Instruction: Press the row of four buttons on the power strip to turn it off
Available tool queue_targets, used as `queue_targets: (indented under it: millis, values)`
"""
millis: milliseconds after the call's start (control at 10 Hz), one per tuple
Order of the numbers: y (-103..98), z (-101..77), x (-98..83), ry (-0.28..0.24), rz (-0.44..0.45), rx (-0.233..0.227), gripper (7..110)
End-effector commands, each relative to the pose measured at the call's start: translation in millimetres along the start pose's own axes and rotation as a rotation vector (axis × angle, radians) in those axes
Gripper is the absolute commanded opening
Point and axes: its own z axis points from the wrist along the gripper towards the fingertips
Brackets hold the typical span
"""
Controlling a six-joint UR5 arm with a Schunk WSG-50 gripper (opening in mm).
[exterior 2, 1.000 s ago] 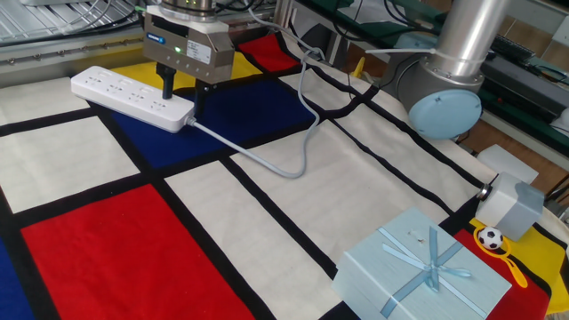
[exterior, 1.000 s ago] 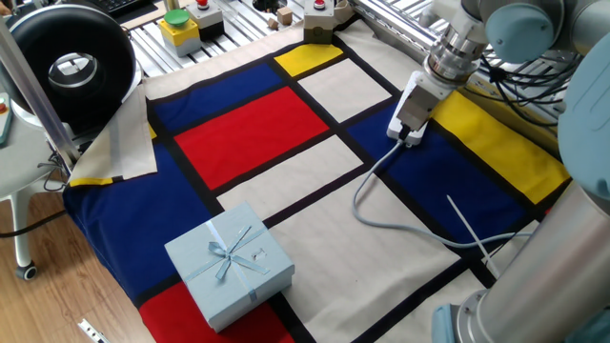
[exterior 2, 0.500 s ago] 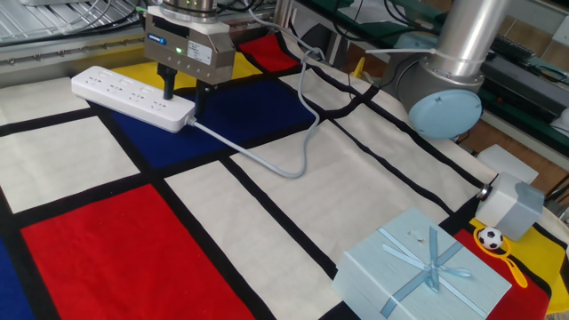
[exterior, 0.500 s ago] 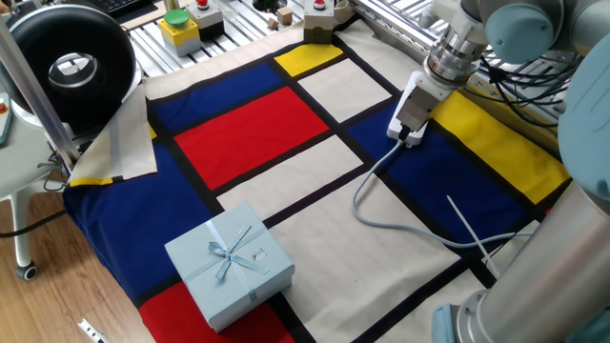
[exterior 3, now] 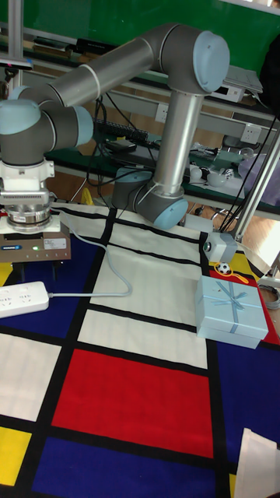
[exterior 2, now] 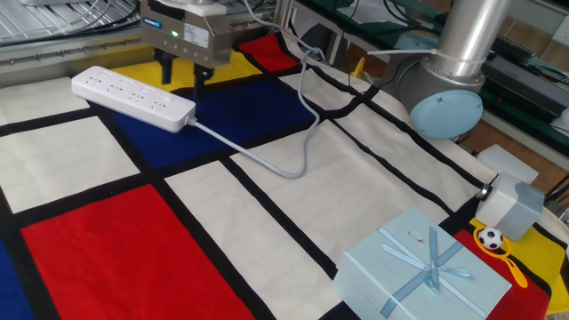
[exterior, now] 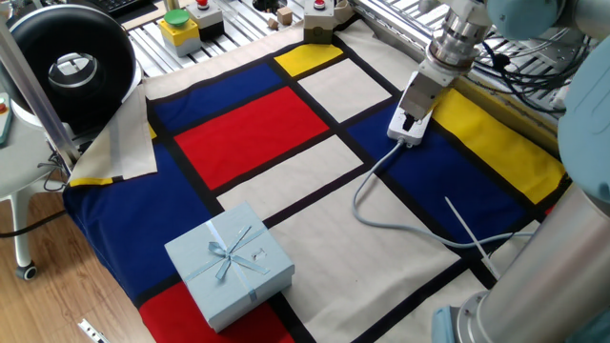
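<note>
The power strip (exterior 2: 133, 98) lies flat on the blue patch of the cloth, and its grey cord (exterior 2: 267, 160) trails off toward the arm's base. I cannot make out the row of four buttons on its white face. My gripper (exterior 2: 182, 80) hangs just above the strip's cord end, clear of it, open with a gap between its two dark fingers (exterior 2: 164, 69). In the tall fixed view the gripper (exterior 3: 33, 274) also sits just above the strip (exterior 3: 23, 296). From the opposite side, the gripper (exterior: 411, 120) covers most of the strip (exterior: 407, 134).
A light blue gift box (exterior: 229, 262) stands near the cloth's front corner. A large black round device (exterior: 71, 67) and a yellow button box (exterior: 178, 29) sit beyond the far edge. A small grey cube (exterior 2: 511, 203) rests beside the arm's base (exterior 2: 444, 111).
My gripper has risen off the cord end of the power strip, where its fingers were down at the strip's face. The strip and cord have not moved.
</note>
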Motion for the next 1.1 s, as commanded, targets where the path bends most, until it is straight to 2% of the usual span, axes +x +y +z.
queue_targets:
  millis: [0,200,600,1000]
  values:
    - [-24.4,-3.4,-11.4,-0.004,-0.032,0.013,66]
    - [-28.8,3.9,-15.6,-0.019,-0.048,0.001,66]
    - [-16.1,11.7,-24.5,-0.061,-0.043,-0.058,66]
    - [-23.6,14.9,-20.8,-0.064,-0.046,-0.051,66]
